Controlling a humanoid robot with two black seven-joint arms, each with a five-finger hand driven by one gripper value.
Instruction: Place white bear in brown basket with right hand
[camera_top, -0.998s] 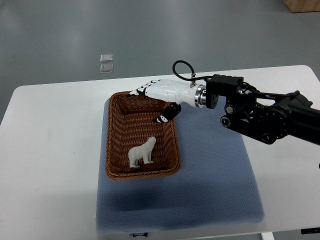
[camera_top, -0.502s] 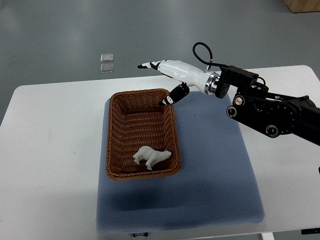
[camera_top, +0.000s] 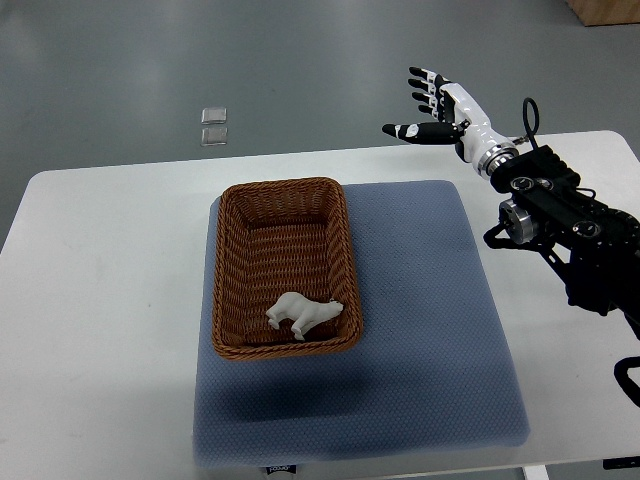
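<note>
you see a white table first, and on it lies a big blue mat. the brown basket sits on the left part of that mat, long and woven, with its open side up. the black right arm comes in from the right edge of the picture and reaches up over the far right part of the table. at its end is the right hand — white with dark fingertips, held up in the air past the table's far edge, well apart from the basket. its fingers are spread wide and it holds nothing. the white bear lies tipped over inside the basket, at the near end, close to the right wall. two small clear squares sit on the grey floor beyond the table.
</note>
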